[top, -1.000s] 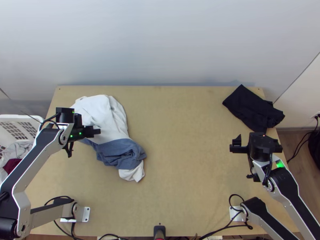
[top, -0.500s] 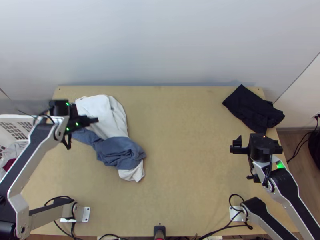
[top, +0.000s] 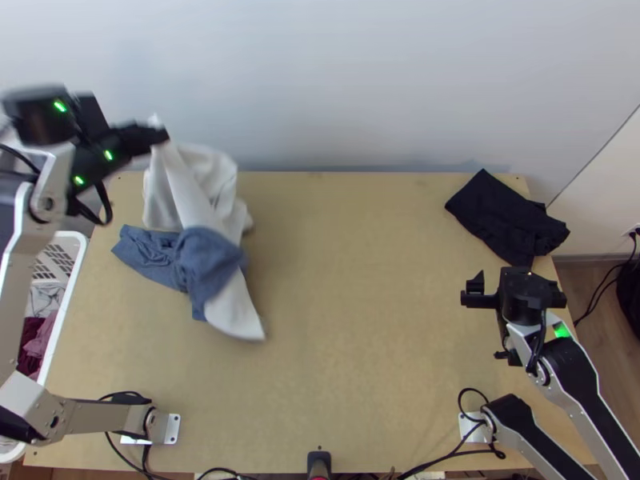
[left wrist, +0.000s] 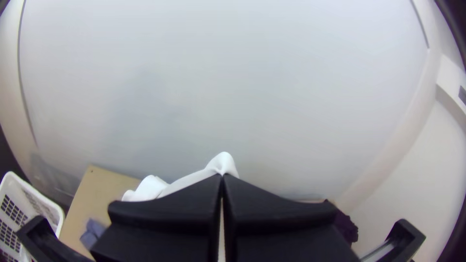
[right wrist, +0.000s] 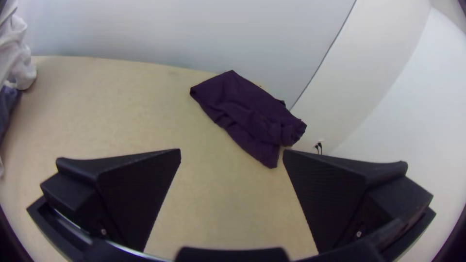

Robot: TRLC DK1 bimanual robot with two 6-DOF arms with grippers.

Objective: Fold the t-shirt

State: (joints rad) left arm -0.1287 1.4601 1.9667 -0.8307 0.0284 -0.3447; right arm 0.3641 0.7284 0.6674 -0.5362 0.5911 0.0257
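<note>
White and blue-grey fabric t-shirt [top: 188, 188]: bunched at the far left of the light wooden counter [top: 352, 320], one white part drawn up in a taut peak to my grip, the blue-grey part [top: 210, 260] crumpled lower down, a white end [top: 234, 310] trailing toward the near side. How much of it touches the counter, I cannot tell.
Black left gripper [top: 163, 135]: raised beyond the counter's far left, my two wide flat fingers [left wrist: 165, 213] pressed together at the tips on a pinch of white fabric.
Black right gripper [top: 466, 291]: above the counter's right side, nearer than the dark cloth, my fingers [right wrist: 131, 194] spread wide with a bare gap between them.
Black folded cloth [top: 500, 212]: at the counter's far right corner, rumpled at one end, well apart from the t-shirt.
White plastic lattice basket [top: 82, 242]: just beside the counter's left edge, below my left arm, grey and dark red garments [top: 36, 340] bundled inside.
</note>
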